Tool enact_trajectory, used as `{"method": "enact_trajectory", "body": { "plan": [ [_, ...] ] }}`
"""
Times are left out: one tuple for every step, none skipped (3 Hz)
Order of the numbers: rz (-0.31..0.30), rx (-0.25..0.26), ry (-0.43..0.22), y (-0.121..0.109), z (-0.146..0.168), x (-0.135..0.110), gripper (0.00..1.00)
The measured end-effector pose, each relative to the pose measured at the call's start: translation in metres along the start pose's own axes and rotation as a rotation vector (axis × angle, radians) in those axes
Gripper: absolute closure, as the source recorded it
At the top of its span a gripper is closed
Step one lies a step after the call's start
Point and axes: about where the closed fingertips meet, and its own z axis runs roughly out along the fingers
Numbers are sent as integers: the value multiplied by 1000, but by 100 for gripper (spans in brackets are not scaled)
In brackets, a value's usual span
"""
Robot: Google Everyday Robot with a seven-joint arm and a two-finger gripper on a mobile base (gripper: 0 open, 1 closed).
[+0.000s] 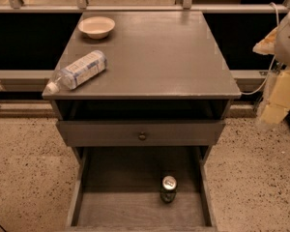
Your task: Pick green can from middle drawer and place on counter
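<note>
My jaws hang at the right edge, beside the counter (174, 57); they are fully open. The green can (168, 188) stands in the open middle drawer (121, 210). Clipping the drawer front (101, 132) above could misalign me and topple it.

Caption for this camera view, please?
Green can upright in open drawer; bottle and bowl on counter; gripper at right edge.

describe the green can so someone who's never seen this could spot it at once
Under the grey counter, the middle drawer is pulled out toward the camera. The green can stands upright on its floor, right of centre, far from the gripper at the picture's right edge. Short, dark, silver-lidded, it is alone there, unlike the clear bottle lying on the counter.
</note>
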Motion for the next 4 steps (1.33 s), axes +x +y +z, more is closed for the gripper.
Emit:
{"method": "enact_trajectory", "body": {
  "plan": [
    [0, 0, -1, 0, 0, 0, 0],
    [-4, -6, -36, 1, 8, -1, 0],
    [-35, -71, -174, 31, 64, 6, 0],
    [6, -37, -342, 46, 99, 26, 0]
  ]
}}
